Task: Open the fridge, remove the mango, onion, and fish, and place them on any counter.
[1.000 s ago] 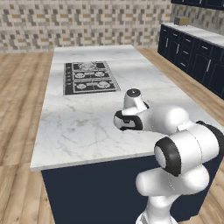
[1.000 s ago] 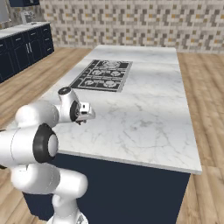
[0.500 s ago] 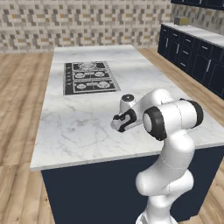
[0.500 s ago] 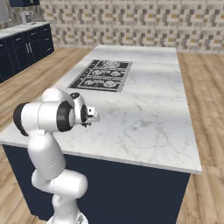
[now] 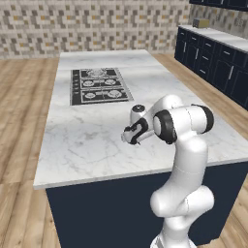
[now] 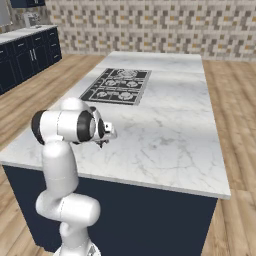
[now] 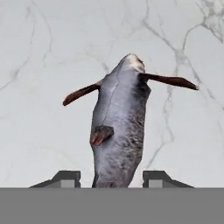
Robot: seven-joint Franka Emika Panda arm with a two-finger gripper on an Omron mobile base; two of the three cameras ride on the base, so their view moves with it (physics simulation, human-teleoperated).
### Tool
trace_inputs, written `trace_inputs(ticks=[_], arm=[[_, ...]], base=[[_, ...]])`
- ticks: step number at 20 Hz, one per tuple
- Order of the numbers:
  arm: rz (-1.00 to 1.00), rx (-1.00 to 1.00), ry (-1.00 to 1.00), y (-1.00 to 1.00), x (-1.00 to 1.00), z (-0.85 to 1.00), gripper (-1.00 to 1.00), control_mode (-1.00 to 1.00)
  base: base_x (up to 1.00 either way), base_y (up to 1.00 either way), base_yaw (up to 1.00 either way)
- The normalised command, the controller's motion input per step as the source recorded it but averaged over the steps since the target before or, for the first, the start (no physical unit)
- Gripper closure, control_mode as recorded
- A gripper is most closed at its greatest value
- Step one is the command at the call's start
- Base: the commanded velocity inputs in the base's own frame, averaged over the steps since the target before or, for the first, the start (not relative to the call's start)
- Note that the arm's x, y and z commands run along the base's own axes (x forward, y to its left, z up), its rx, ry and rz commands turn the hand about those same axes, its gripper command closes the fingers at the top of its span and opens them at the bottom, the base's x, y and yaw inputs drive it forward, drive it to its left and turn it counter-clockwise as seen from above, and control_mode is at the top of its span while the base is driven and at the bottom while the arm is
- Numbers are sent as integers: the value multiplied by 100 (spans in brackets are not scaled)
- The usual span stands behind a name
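Clearly, the fish (image 7: pixel 119 131) is grey with a pale head and thin reddish-brown fins, and it sits between the fingertips (image 7: pixel 65 178) of the gripper (image 7: pixel 111 179), which is closed on its tail end. It hangs over the marble counter (image 5: pixel 87 140), whose black cooktop (image 5: pixel 99 85) lies well apart.

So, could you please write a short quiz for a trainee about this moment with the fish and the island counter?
1. True or false: the fish sits between the two fingers.
2. What is under the gripper? A) wooden floor B) marble counter C) cooktop
3. Fill in: in the hand view, the fish has thin reddish-brown ____ spreading to both sides.

Key: 1 true; 2 B; 3 fins.
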Motion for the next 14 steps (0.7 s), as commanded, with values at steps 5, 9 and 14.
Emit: trace_inputs(ticks=[5, 9, 14], arm=[[-1, 0, 0, -23, -82, -8, -100, -100], [0, 11, -21, 0, -96, 100, -100, -100], [0, 11, -10, 0, -58, 100, -100, -100]], base=[[0, 0, 0], [0, 0, 0], [0, 0, 0]])
